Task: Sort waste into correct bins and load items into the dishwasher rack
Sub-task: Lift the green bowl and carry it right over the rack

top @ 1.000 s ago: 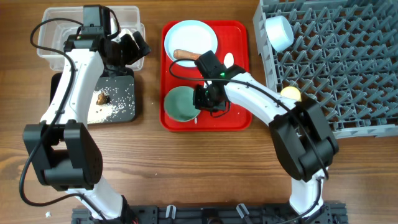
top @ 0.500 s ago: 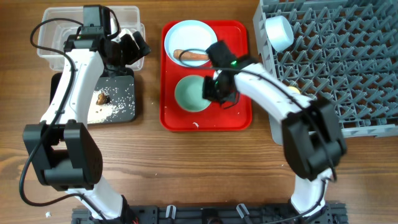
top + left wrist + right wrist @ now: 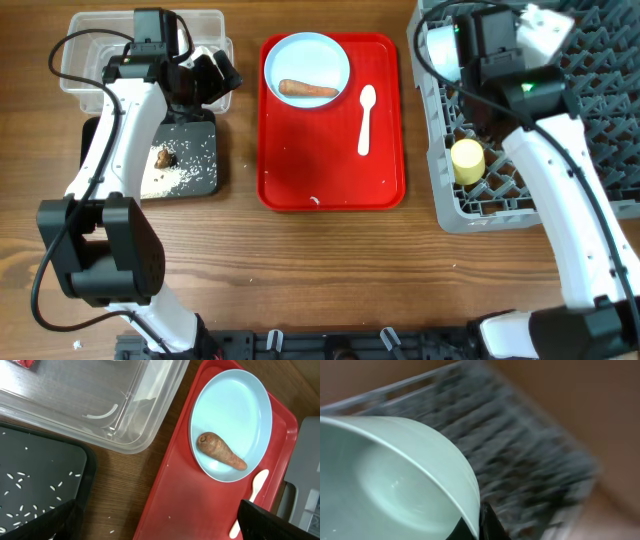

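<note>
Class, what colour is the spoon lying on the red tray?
White. The spoon shows best in the overhead view.

In the right wrist view we see the rack (image 3: 530,455) only as a blur, and the pale green bowl (image 3: 395,480) runs off the left and bottom edges; overhead, the right arm (image 3: 545,150) seemingly hides it.

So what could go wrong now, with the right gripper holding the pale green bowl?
The right gripper pinches the pale green bowl only at its rim, so it may slip or tilt over the rack. The carrot piece lies on the plate; loading the plate first could carry waste into the rack.
</note>
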### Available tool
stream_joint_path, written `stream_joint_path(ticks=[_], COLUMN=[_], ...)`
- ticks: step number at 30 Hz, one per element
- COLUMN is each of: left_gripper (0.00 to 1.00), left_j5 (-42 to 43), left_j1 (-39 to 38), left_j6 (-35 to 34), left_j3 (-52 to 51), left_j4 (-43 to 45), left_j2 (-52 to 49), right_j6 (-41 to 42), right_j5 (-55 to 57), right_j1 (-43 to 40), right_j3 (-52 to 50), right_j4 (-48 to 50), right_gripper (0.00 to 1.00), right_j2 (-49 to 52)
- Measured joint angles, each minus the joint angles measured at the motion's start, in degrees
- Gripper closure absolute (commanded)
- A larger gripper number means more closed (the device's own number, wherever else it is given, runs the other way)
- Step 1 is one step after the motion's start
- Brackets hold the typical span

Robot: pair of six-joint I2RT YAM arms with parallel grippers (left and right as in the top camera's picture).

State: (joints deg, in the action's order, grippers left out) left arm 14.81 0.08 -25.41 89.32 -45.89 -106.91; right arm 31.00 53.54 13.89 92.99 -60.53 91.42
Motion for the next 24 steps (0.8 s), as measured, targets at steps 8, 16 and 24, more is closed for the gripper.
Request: stream_joint_path(ticks=[8,16,24], left_gripper=[0.00,0.00,0.00], left_j5=[0.02,0.00,0.00], left_j1=[0.00,0.00,0.00], left_j6=[0.00,0.00,0.00], left_j3=[0.00,0.00,0.00], left_j4=[0.00,0.00,0.00], left_j2=[0.00,0.00,0.00], right_j6=[-22.97,-41.66,-47.23], right_j5=[11.50,16.65,15.96], right_j1=[-2.43,-2.32,-1.88], right_j3=[-0.04,-0.07,-0.07], right_j4=[5.46,12.79,13.09], right_gripper=[0.96,0.96,0.96], right_j2=[10.40,17.86,20.15])
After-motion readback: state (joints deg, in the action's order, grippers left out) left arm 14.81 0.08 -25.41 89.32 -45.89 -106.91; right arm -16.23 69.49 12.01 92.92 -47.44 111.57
